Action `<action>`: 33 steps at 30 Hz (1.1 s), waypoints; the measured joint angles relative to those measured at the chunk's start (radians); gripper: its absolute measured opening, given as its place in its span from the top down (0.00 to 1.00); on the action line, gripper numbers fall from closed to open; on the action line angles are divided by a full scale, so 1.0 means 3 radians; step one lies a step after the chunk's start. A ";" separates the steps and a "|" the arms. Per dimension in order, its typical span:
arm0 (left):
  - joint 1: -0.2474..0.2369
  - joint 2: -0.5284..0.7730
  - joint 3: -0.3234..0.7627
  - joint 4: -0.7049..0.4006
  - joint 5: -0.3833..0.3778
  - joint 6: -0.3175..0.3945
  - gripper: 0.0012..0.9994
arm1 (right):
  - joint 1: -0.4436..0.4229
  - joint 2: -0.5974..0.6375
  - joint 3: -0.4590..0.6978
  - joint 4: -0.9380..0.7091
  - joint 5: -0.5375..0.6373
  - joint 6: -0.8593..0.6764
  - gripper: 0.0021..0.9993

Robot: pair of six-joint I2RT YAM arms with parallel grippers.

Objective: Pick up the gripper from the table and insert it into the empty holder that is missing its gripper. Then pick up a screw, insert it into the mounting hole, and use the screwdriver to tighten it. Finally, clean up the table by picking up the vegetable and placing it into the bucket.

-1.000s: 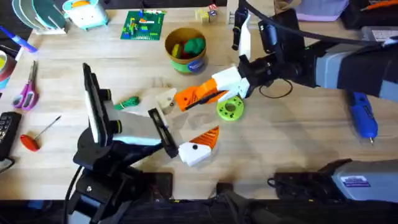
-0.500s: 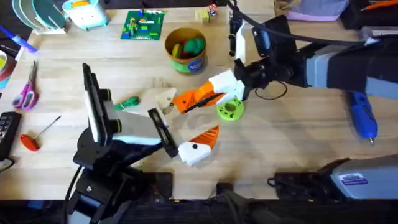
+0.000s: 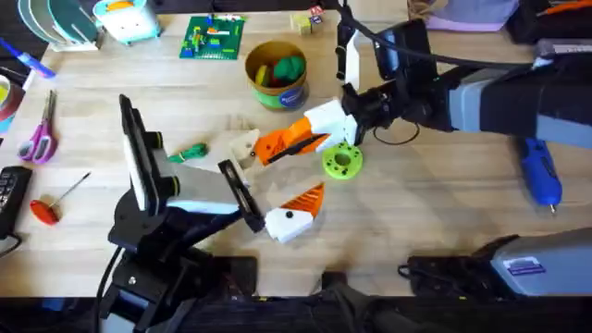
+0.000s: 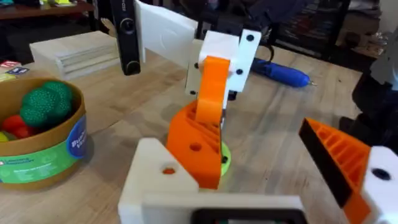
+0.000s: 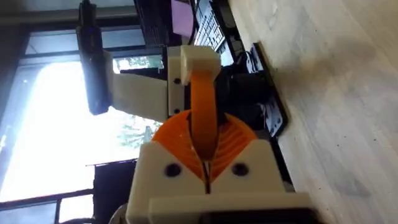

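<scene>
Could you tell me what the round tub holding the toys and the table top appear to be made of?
The round yellow-tan tub with a blue label looks like cardboard or paper: matte tan wall, thin rim, printed wrap, though thin plastic cannot be ruled out. The pale table top looks like wood, probably butcher block with a satin finish: parallel strips and grain lines show.

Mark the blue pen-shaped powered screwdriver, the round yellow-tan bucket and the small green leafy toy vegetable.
Blue pen-shaped powered screwdriver [image 3: 540, 173]: overhead view, middle of its body.
Round yellow-tan bucket with blue label [image 3: 277, 94]: overhead view, front wall at the label.
Small green leafy toy vegetable [image 3: 192, 152]: overhead view, its leafy middle.
</scene>
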 joint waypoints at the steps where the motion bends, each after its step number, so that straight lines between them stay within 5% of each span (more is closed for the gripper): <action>1: 0.0003 0.0000 0.0000 0.0000 -0.0010 0.0000 0.01 | 0.0010 0.0011 0.0000 0.0023 0.0010 0.0033 0.99; 33: 0.0025 0.0001 0.0000 0.0001 -0.0109 -0.0050 0.01 | 0.0315 0.0245 0.0000 0.1059 0.0348 0.0981 0.99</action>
